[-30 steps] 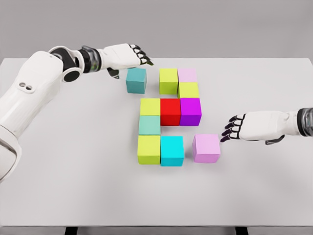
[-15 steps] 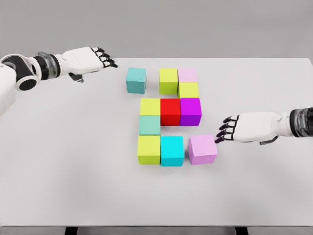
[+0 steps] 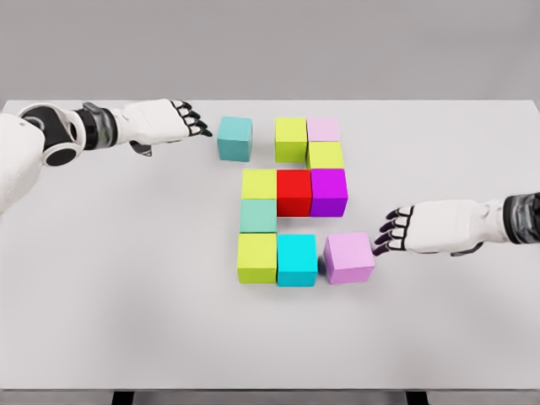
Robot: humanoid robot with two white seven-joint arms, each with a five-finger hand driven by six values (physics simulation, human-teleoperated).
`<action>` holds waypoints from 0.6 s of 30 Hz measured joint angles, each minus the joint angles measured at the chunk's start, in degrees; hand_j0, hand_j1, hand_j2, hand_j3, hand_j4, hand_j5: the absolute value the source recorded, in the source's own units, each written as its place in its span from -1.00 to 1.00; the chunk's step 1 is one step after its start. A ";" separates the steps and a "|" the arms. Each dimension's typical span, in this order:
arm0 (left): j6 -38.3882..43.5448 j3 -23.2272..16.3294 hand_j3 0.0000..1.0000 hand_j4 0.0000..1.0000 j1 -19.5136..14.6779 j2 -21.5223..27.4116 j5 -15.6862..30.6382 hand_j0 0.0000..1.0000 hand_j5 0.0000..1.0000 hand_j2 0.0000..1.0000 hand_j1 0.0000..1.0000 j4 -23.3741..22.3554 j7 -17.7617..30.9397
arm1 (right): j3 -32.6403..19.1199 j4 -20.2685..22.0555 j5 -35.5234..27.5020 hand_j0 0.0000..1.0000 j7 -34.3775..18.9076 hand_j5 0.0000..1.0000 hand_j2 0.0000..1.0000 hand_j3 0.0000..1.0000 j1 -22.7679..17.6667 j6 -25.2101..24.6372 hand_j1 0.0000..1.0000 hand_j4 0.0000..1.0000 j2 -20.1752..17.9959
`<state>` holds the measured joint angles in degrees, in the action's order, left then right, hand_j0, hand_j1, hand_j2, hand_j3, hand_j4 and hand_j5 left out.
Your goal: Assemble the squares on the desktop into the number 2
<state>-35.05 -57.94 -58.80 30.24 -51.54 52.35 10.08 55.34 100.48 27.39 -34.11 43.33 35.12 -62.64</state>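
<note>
Coloured cubes lie on the white table (image 3: 126, 295). A teal cube (image 3: 235, 138) sits apart at the upper left, and my left hand (image 3: 196, 123) hovers just left of it, fingers relaxed and holding nothing. To its right stand a lime cube (image 3: 291, 139) and a pale pink cube (image 3: 323, 129), with another lime cube (image 3: 326, 155) below. The middle row is lime (image 3: 259, 184), red (image 3: 294, 191), purple (image 3: 329, 191). A mint cube (image 3: 258, 216) sits under it. The bottom row is lime (image 3: 257, 257), cyan (image 3: 297, 259) and a violet-pink cube (image 3: 349, 257). My right hand (image 3: 390, 229) is open, fingertips at that cube's right side.
The table's far edge runs behind the cubes and its near edge along the bottom of the view. Wide bare tabletop lies to the left, to the right and in front of the cube group.
My left hand swung out to the left and then came back low beside the teal cube. The right hand pushed the violet-pink cube left, nearly against the cyan one.
</note>
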 measured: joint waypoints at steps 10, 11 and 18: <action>0.00 -0.17 1.00 1.00 0.00 -1.41 -0.09 1.00 1.00 1.00 1.00 -0.27 0.68 | 1.48 0.65 -0.67 1.00 0.21 1.00 1.00 1.00 -0.88 -0.02 1.00 1.00 0.18; 0.00 -0.17 1.00 1.00 0.00 -1.58 -0.10 1.00 1.00 1.00 1.00 -0.29 0.70 | 1.55 0.66 -0.84 1.00 0.23 1.00 1.00 1.00 -0.79 -0.01 1.00 1.00 0.26; 0.00 -0.20 1.00 1.00 0.00 -2.42 -0.04 1.00 1.00 1.00 1.00 -0.29 1.11 | 1.70 0.67 -2.18 1.00 0.33 1.00 1.00 1.00 -0.79 0.00 1.00 1.00 0.59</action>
<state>-35.05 -58.14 -58.80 27.82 -51.59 52.06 11.19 57.04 101.15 25.21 -33.78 42.54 35.11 -62.05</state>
